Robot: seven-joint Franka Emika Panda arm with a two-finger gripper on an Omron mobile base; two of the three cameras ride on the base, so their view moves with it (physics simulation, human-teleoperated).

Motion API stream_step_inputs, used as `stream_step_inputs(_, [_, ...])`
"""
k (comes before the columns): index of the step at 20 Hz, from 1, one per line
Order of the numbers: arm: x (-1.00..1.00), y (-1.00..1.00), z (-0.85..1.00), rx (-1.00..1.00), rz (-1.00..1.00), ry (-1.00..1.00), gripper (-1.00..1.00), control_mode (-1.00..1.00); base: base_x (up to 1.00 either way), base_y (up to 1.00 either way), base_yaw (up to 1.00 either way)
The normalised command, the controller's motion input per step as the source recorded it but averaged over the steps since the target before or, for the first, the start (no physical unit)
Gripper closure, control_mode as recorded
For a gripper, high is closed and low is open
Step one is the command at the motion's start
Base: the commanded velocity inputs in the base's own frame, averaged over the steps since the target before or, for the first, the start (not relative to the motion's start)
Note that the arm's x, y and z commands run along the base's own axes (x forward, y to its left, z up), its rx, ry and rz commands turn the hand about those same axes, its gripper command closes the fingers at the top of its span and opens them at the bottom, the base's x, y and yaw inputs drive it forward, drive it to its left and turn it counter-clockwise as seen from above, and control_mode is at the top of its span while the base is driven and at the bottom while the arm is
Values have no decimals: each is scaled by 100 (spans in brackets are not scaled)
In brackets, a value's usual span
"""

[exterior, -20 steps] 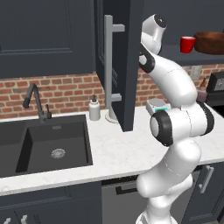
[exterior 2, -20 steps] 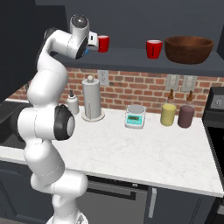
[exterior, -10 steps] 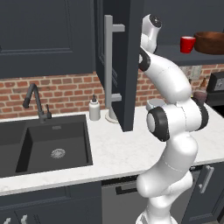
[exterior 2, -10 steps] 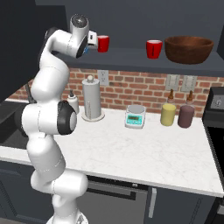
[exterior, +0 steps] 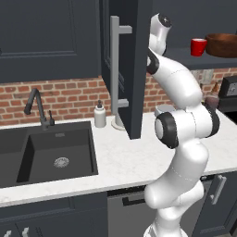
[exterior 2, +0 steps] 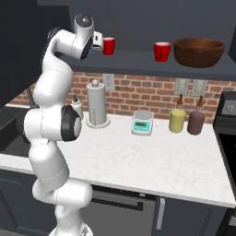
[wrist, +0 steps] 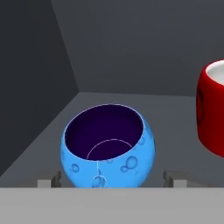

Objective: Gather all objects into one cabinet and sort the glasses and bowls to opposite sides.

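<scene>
1. Cabinet (exterior: 127, 65), dark navy: door swung open, edge-on in the left base view, long grey bar handle (exterior: 115, 69) on its face. The interior shelf serves as landmark for everything below.
2. Wide brown bowl (exterior 2: 199, 51): upright at the far right end of the cabinet shelf.
3. Red cup (exterior 2: 162, 51): just left of the brown bowl on the same shelf, apart from it.
4. Second red cup (exterior 2: 109, 45): further left on the shelf, right beside the gripper (wrist: 112, 177); seen in the hand view at the right edge.
5. Small blue bowl (wrist: 109, 146): upright on the shelf floor near the cabinet's left inner corner, dark inside, bubble-like pattern on the outside. No writing readable on it.
6. Gripper: fingers (wrist: 54, 179) spread wide either side of the blue bowl, not pressing it; nothing gripped.
7. Digital scale (exterior 2: 142, 122) on the counter below the shelf: display too small to read.
</scene>
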Motion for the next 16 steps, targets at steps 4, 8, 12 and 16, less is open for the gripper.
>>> stream_step_inputs(4, [-41,-2,0,0,0,-6,-100,-100,0,0,0])
stream_step_inputs(8, [-71,-15,0,0,-5,-8,-100,-100,0,0,0])
stream_step_inputs(12, [-91,-28,1,0,-9,-7,-100,-100,0,0,0])
stream_step_inputs(16, [-98,-29,4,0,-10,-5,-100,-100,0,0,0])
